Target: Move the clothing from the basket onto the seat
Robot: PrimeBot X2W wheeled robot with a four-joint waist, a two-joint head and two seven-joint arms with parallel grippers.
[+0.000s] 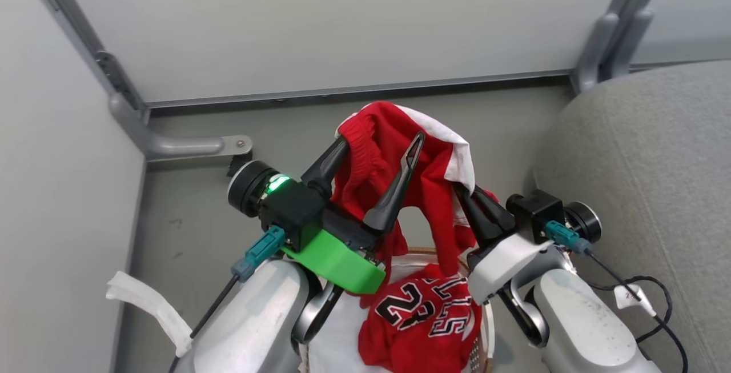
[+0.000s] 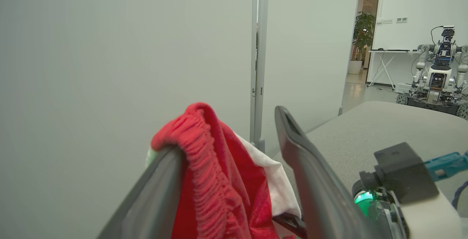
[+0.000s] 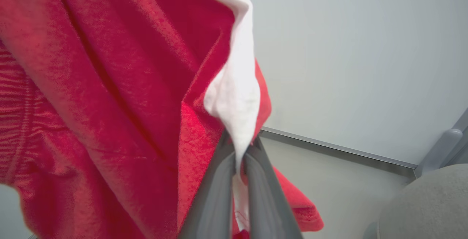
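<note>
A small red garment with white stripes point(image 1: 394, 156) hangs in the air above the basket point(image 1: 478, 327). My right gripper point(image 1: 464, 190) is shut on its white-striped edge point(image 3: 237, 122), seen up close in the right wrist view with the fingers point(image 3: 215, 195) pressed together. My left gripper point(image 1: 381, 140) stands open, and the garment's elastic waistband point(image 2: 204, 147) is draped over its left finger point(image 2: 153, 187). The red jersey point(image 1: 422, 316) with "23" lettering lies crumpled in the basket below. The grey seat point(image 1: 645, 150) is to the right.
White partition panels with a grey metal frame and floor bracket point(image 1: 183, 144) close off the front and left. A white sheet point(image 1: 337, 339) lies in the basket. A black cable point(image 1: 651, 304) runs by the seat. Another robot point(image 2: 437, 74) stands far off.
</note>
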